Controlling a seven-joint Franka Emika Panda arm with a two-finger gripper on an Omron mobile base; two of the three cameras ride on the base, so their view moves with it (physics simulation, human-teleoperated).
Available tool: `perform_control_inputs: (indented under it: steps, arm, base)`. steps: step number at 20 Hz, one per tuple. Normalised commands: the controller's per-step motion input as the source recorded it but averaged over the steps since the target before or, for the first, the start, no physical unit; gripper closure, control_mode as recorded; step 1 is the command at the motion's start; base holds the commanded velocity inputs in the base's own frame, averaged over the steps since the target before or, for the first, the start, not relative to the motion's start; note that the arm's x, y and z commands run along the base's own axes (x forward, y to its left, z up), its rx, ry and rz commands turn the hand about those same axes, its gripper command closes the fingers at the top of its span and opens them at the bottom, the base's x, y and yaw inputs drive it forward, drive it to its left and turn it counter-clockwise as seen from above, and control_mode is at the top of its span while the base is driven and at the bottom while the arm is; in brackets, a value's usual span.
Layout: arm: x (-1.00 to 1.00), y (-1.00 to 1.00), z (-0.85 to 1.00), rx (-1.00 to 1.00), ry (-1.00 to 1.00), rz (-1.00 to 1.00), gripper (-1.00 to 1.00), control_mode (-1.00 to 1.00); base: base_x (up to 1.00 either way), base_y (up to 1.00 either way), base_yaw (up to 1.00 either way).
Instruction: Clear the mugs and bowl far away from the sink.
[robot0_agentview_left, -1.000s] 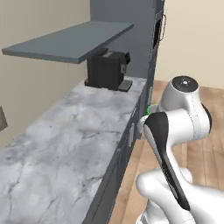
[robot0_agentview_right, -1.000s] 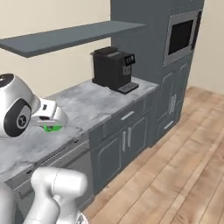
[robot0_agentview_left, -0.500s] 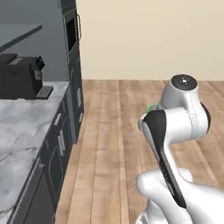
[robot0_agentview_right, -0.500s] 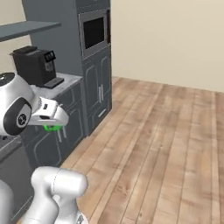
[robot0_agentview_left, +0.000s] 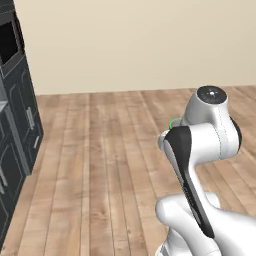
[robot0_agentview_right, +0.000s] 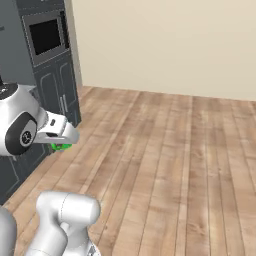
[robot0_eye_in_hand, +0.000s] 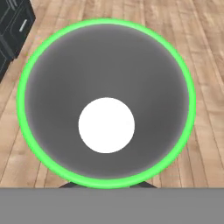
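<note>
The bright green mug (robot0_eye_in_hand: 106, 65) hangs in my gripper (robot0_eye_in_hand: 107, 185). In the hand view I look straight down into it: a green rim, a grey inside and a white bottom. From the right base view a green part of the mug (robot0_agentview_right: 61, 146) pokes out under the white hand, where the gripper (robot0_agentview_right: 61, 141) is shut on it, well above the floor. A green sliver of the mug (robot0_agentview_left: 174, 121) peeks from behind the arm in the left base view. The black mug, the bowl and the sink are out of view.
Dark grey tall cabinets with a built-in oven (robot0_agentview_right: 46, 36) stand at the left, and their doors (robot0_agentview_left: 19, 107) edge the left base view. Wooden plank floor (robot0_agentview_right: 175, 150) stretches ahead to a beige wall (robot0_agentview_left: 135, 45).
The base has turned, so the whole scene has swung: the marble counter and coffee machine have slid out to the left and open floor has come in. The mug stays in the gripper.
</note>
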Motion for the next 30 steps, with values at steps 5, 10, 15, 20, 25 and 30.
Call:
perform_control_inputs:
  steps: [5,10,15,20,25,30]
  arm:
    - [0.00,0.00,0.00,0.00,0.00,0.00,1.00,1.00]
    - [0.00,0.00,0.00,0.00,0.00,0.00,1.00,1.00]
    - [0.00,0.00,0.00,0.00,0.00,0.00,1.00,1.00]
    - [0.00,0.00,0.00,0.00,0.00,0.00,1.00,1.00]
    - [0.00,0.00,0.00,0.00,0.00,0.00,1.00,1.00]
    - [0.00,0.00,0.00,0.00,0.00,0.00,1.00,1.00]
  base:
    - [0.02,-1.00,-0.46]
    - [0.10,-0.97,-0.66]
    - [0.06,-0.79,-0.78]
    - [0.01,-0.40,-0.89]
    - [0.05,0.10,-0.99]
    - [0.50,0.69,-0.48]
